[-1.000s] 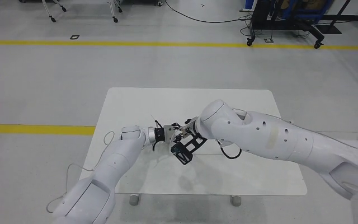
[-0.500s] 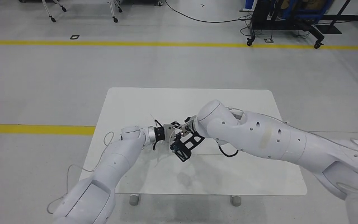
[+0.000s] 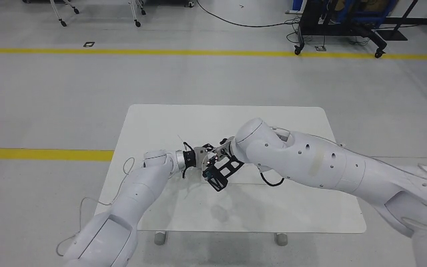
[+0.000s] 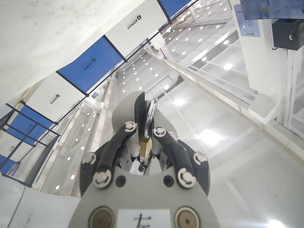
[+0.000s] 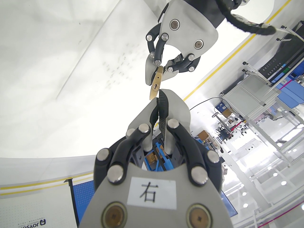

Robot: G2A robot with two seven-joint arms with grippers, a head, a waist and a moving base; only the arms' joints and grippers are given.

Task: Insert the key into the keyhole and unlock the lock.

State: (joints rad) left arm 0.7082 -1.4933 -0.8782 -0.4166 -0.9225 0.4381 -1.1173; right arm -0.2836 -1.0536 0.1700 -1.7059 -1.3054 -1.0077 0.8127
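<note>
A white label (image 4: 144, 219) with one dark character sits at 6 o'clock in the left wrist view, on the base plate of the left gripper (image 4: 147, 103). The blue and white panels (image 4: 93, 64), running from 9 towards 12 o'clock, each carry a short logo word, seen upside down. In the right wrist view a second label (image 5: 152, 193), also with one character, sits at 6 o'clock on the base of the right gripper (image 5: 158, 97). A white panel (image 5: 35, 219) at 7 o'clock bears the same logo word.

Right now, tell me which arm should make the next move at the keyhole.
Likely right: the right gripper, shut, sits just short of the keyhole, which faces it; the left gripper is busy clamping the lock.
</note>
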